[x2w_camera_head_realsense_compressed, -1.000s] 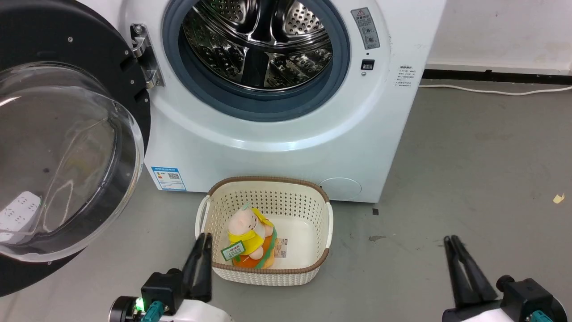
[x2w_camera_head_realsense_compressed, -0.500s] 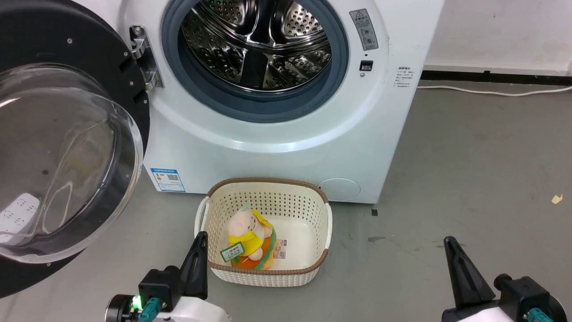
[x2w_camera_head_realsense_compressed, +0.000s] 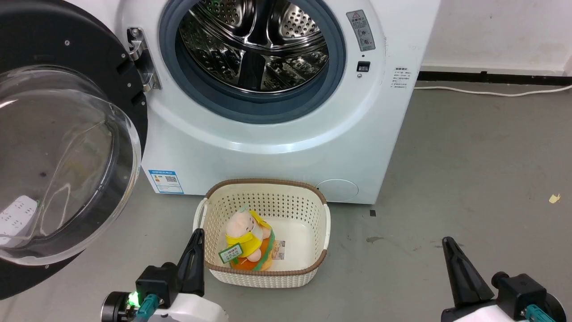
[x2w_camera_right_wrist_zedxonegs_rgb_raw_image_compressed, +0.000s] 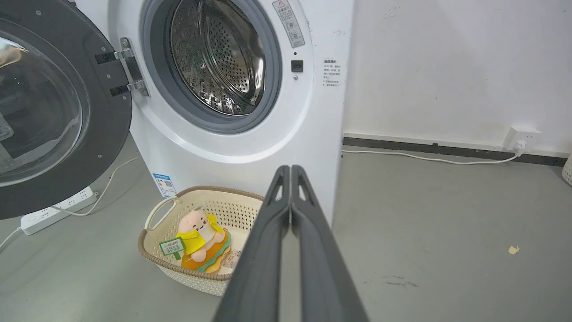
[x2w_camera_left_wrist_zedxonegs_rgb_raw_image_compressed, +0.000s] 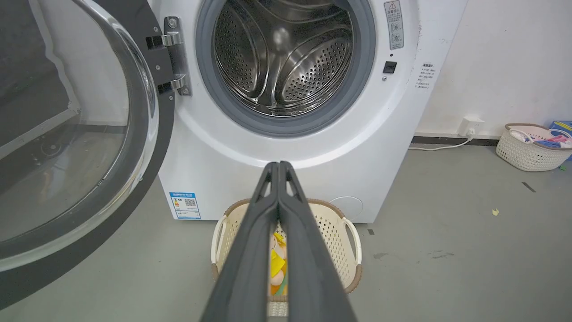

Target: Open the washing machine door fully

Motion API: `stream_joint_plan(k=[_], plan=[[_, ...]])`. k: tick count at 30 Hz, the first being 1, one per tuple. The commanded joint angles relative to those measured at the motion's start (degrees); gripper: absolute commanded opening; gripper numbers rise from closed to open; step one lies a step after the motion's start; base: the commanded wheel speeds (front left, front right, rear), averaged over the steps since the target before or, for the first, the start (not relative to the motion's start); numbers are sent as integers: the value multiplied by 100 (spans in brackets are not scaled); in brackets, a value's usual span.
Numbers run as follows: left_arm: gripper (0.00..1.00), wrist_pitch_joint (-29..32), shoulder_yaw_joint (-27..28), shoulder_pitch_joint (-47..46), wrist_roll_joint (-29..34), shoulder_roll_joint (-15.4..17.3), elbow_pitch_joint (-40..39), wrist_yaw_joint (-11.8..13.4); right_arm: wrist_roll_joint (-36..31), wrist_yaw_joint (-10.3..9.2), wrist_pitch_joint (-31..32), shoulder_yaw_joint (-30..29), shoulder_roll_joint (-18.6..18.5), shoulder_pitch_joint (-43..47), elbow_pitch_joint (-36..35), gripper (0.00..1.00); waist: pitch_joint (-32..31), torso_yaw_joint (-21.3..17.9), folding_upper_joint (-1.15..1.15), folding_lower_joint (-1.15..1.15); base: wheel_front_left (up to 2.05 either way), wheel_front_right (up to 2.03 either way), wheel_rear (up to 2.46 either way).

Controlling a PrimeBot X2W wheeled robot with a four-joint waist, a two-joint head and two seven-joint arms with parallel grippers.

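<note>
washing machine door [x2w_camera_head_realsense_compressed: 67, 147]: swung wide, left of washing machine [x2w_camera_head_realsense_compressed: 277, 147] | left claw [x2w_camera_head_realsense_compressed: 196, 232], right claw [x2w_camera_head_realsense_compressed: 447, 241]: pinched together, empty, low, well apart from door | tip: looks near full; nudge black rim outward, skirting basket [x2w_camera_head_realsense_compressed: 263, 182]

Head above, wrists low — same washer [x2w_camera_head_realsense_compressed: 268, 165]

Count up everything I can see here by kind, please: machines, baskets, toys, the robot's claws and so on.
Washing machine: 1
Baskets: 2, near basket and far basket
Plush toy: 1
Power strip: 1
Claws: 2, left claw and right claw
Total: 7
</note>
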Motion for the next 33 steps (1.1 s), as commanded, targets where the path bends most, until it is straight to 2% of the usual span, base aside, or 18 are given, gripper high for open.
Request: stream_joint_plan(k=[1, 33], plan=[[0, 44, 38, 26, 77, -15, -35, -25, -44, 1, 47, -11, 7, -87, -41, 0, -2, -3, 0, 0, 0, 0, 0], [0, 419, 303, 53, 339, -61, -286, -112, -198, 3, 424, -27, 13, -196, -128, 0, -45, -85, 0, 0, 0, 0, 0]])
